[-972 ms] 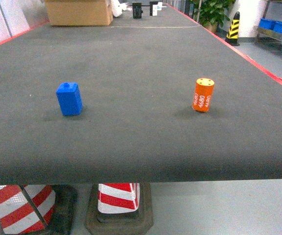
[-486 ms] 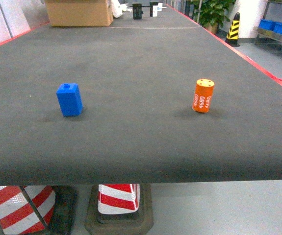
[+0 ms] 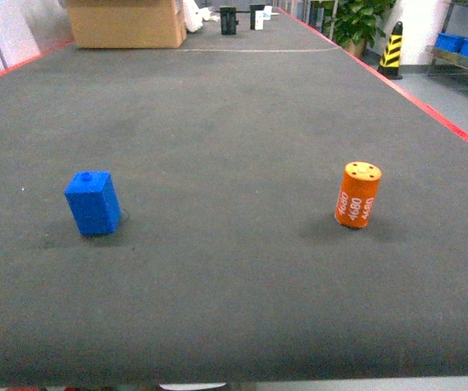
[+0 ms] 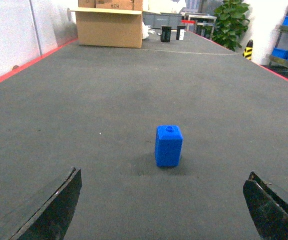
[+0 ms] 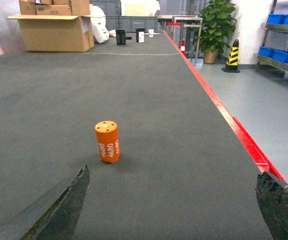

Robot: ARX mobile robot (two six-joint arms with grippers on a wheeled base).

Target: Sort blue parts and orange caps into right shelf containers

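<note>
A blue block stands upright on the left of the dark mat, with a small round knob on top; an orange cap stands upright well to its right, "4680" printed in white on its side and small holes in its flat top; the left gripper hangs just short of the block, its fingers spread wide and holding nothing; the right gripper is likewise wide and bare, with the cap ahead of it towards its left finger; blue crates sit on a shelf far off to the right; a cardboard box rests at the mat's far end.
</note>
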